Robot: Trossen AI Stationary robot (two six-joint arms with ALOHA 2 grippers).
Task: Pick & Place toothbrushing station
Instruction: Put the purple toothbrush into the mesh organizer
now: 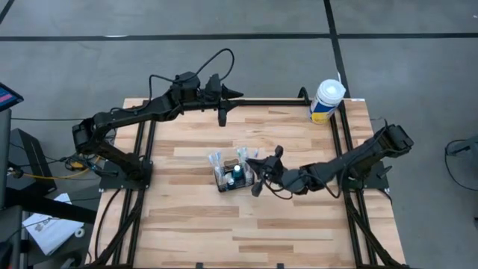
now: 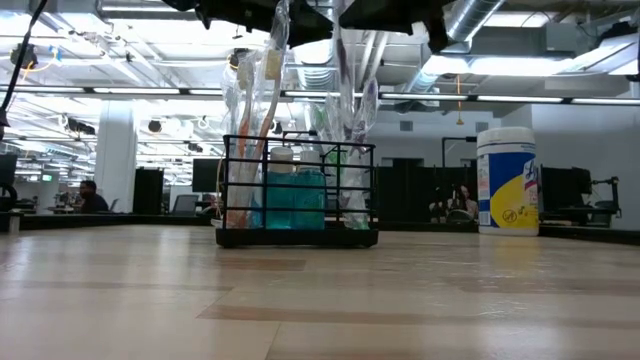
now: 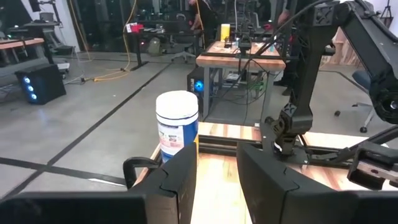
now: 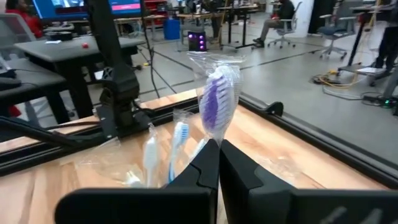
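Over the table's middle, your right gripper (image 1: 256, 176) pinches a wrapped purple toothbrush (image 4: 216, 102) standing upright in the toothbrushing station (image 1: 230, 178); the left arm waits far.

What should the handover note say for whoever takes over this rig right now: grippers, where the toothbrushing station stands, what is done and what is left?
Right gripper: shut on the wrapped purple-bristled toothbrush, right at the station.
Left gripper: open, empty, parked at the table's far edge, facing the wipes tub.
Toothbrushing station: upright mid-table, holding wrapped toothbrushes and a teal bottle.
Done: station loaded with several brushes.
Left: whether the purple brush is going in or coming out cannot be told; settle that, then release.
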